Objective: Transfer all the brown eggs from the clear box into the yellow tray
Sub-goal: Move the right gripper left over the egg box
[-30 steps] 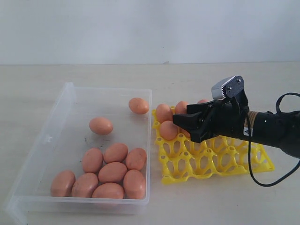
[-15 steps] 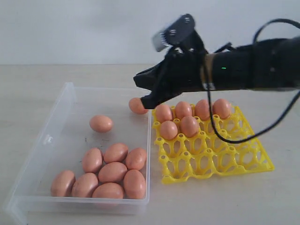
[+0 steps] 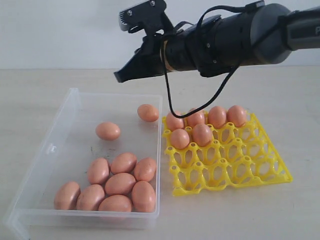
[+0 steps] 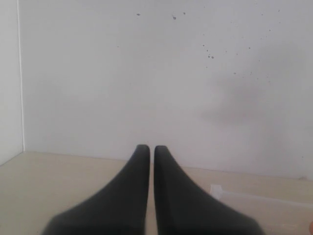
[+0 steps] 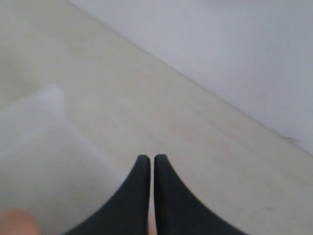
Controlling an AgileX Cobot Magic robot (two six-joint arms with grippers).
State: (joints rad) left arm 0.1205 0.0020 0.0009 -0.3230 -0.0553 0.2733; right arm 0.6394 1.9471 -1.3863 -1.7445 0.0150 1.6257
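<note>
1. The right arm (image 3: 235, 35) is seen stretched in from the right of the exterior view, held high and reaching across the middle toward the left.
2. The right gripper (image 3: 118, 77) is carried at its end and is tilted downward to the left.
3. Its black fingers (image 5: 139, 186) are pressed together, tip to tip.
4. A black cable (image 3: 167, 85) is seen looping down from the forearm.
5. The left gripper (image 4: 147, 147) is shown in its wrist view with both dark fingers brought together to a thin slit.

The brown eggs (image 3: 120, 183) look smooth and matt. The clear box (image 3: 75, 147) is transparent plastic, the yellow tray (image 3: 220, 185) glossy plastic, the table (image 3: 280, 95) pale and matt.
</note>
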